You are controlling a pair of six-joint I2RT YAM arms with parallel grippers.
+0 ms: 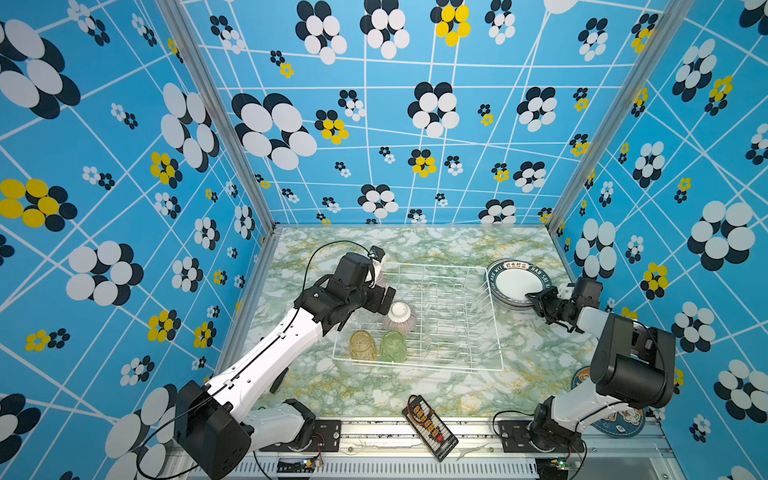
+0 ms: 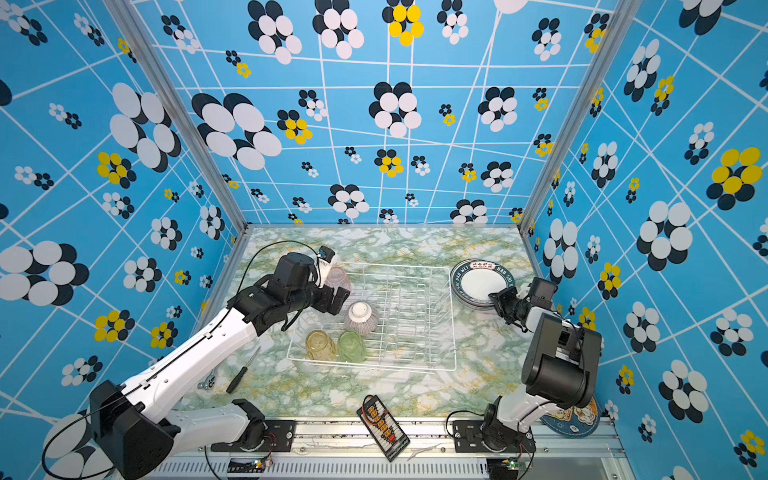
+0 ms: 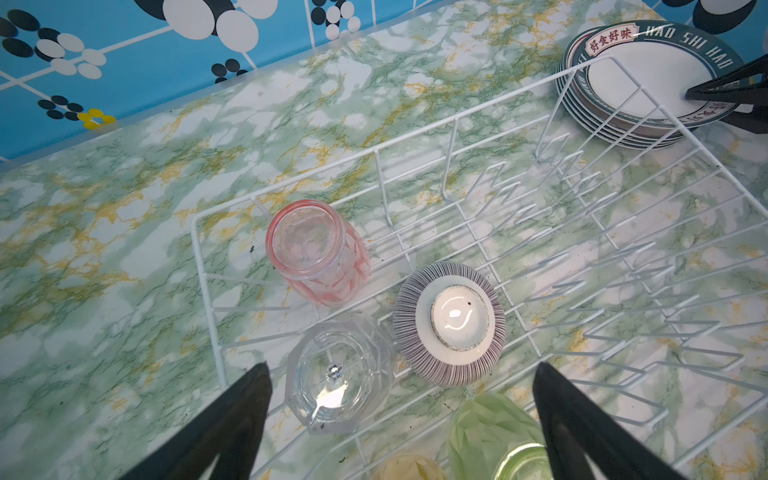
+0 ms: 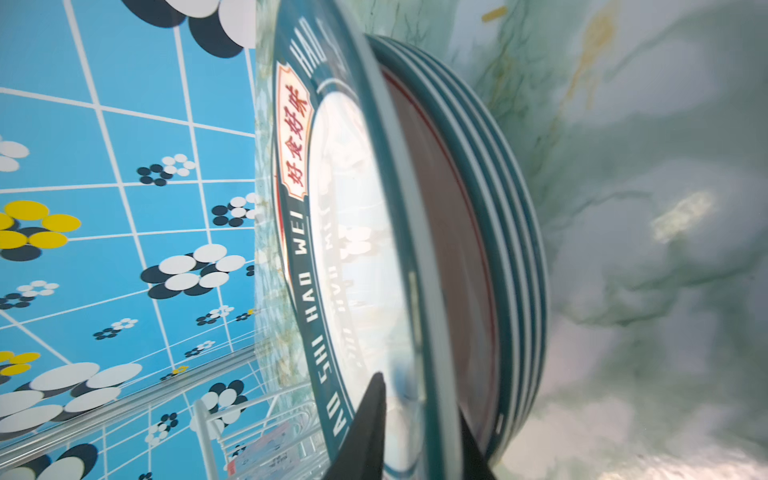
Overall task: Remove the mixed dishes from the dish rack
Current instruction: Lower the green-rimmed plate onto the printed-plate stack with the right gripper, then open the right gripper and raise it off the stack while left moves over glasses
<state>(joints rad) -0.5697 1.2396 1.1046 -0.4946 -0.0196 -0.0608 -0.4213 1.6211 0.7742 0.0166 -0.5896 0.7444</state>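
Observation:
The white wire dish rack (image 1: 494, 324) (image 2: 451, 316) (image 3: 376, 150) holds upside-down dishes at its left end: a pink glass (image 3: 316, 249), a clear glass (image 3: 338, 374), a purple-striped bowl (image 1: 399, 318) (image 3: 449, 324), a yellow glass (image 1: 362, 345) and a green glass (image 1: 392, 345). My left gripper (image 1: 384, 297) (image 3: 399, 374) hangs wide open above the clear glass and the bowl, holding nothing. Right of the rack, white green-rimmed plates (image 1: 517, 282) (image 4: 353, 208) lie stacked on the table. My right gripper (image 1: 534, 297) (image 4: 424, 399) straddles the top plate's near rim, jaws slightly apart.
A black board with orange connectors (image 1: 430, 428) lies at the front edge. A round blue mat (image 1: 619, 419) sits beside the right arm's base. A screwdriver (image 2: 243, 370) and a small metal tool (image 2: 206, 380) lie beside the left arm. Patterned walls enclose three sides.

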